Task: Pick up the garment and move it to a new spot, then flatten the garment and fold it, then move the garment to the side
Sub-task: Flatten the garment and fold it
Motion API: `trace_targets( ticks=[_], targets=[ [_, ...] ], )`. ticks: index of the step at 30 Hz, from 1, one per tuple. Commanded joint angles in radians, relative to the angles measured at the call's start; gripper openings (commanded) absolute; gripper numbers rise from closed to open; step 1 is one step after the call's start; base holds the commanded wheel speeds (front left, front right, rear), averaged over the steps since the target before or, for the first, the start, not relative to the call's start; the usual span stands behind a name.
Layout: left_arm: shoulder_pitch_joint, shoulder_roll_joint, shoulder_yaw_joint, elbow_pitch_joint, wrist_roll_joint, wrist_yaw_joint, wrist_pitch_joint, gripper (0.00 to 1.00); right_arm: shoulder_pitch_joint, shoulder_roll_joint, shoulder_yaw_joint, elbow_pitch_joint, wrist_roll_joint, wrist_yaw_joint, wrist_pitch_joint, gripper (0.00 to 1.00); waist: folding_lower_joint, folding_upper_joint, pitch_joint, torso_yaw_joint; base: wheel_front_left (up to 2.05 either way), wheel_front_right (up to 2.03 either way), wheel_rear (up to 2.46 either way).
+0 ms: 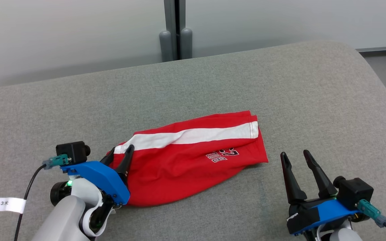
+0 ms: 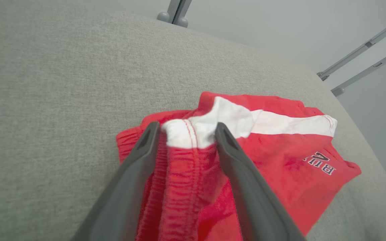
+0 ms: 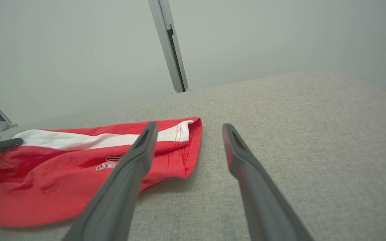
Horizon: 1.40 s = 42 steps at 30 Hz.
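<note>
Head view: we note the red cloth shorts with a white side stripe (image 1: 186, 157) lying on the grey fabric cushion (image 1: 246, 83), long axis running left to right. The waistband end is at the left gripper (image 1: 122, 149) and the hem end is nearer the right gripper (image 1: 294, 153), which stands apart from it. 
Left wrist view: the left fingers (image 2: 139, 157) are spread and straddle the bunched waistband, cloth rising between them, not yet pinched as far as we can judge. 
Right wrist view: fingers spread on nothing, hem off to their left, so we judge the left arm better placed for the pick-up.
</note>
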Motion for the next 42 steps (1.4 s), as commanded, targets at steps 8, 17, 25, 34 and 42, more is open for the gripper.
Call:
trace_targets(
  ticks=[8,17,25,34,42],
  targets=[
    [0.047,0.027,-0.058,-0.126,0.023,-0.066,-0.103,0.00,-0.004,-0.004,-0.009,0.006,-0.002,0.000,-0.013,1.00,0.0000,0.0000,-0.008,0.034,0.00,0.00,0.00],
    [0.199,0.174,-0.268,-0.432,0.033,-0.077,-0.040,0.69,0.006,-0.004,-0.013,0.001,-0.010,0.000,-0.010,1.00,0.0000,0.0000,-0.009,0.090,0.00,0.00,0.00],
    [0.233,0.228,-0.277,-0.539,0.003,-0.011,0.069,1.00,-0.001,-0.004,0.001,0.000,-0.012,0.000,-0.002,1.00,0.0000,0.0000,-0.015,0.113,0.00,0.00,0.00],
    [0.143,0.222,-0.160,-0.478,0.007,0.150,0.062,1.00,-0.009,-0.004,0.019,0.002,-0.001,0.000,-0.002,1.00,0.0000,0.0000,-0.008,0.087,0.00,0.00,0.00],
    [0.018,0.162,-0.190,-0.230,0.000,0.165,0.171,1.00,-0.031,-0.004,0.026,0.003,0.008,0.000,-0.010,1.00,0.0000,0.0000,0.034,0.031,0.00,0.00,0.00]
  ],
)
